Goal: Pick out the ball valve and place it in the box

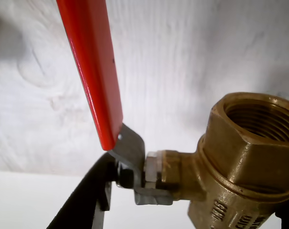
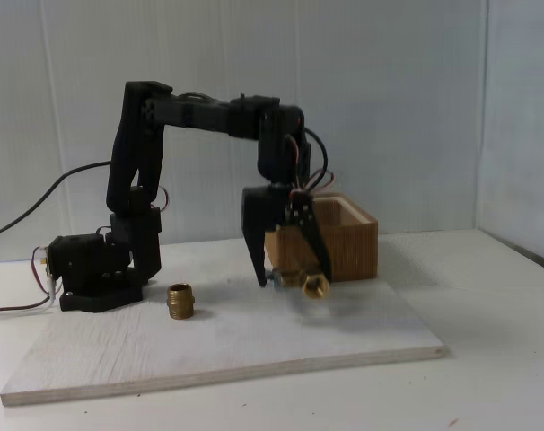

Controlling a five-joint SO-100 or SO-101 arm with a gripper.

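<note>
The ball valve (image 1: 240, 157) looms large in the wrist view: a brass body with a hexagonal threaded opening, a silver stem and a red lever handle (image 1: 92, 71) pointing up. My gripper (image 1: 187, 210) is shut on it, with a black finger (image 1: 82, 200) at the lower left. In the fixed view the gripper (image 2: 296, 280) holds the ball valve (image 2: 313, 285) low over the white board, its fingers pointing down. The box (image 2: 348, 238), light-brown wood with ribbed sides, stands just behind the gripper and partly hidden by it.
A short brass threaded nipple (image 2: 180, 301) stands on the white board (image 2: 254, 341) left of the gripper. The arm's base (image 2: 92, 274) sits at the board's back left, with cables trailing off to the left. A white wall closes the back.
</note>
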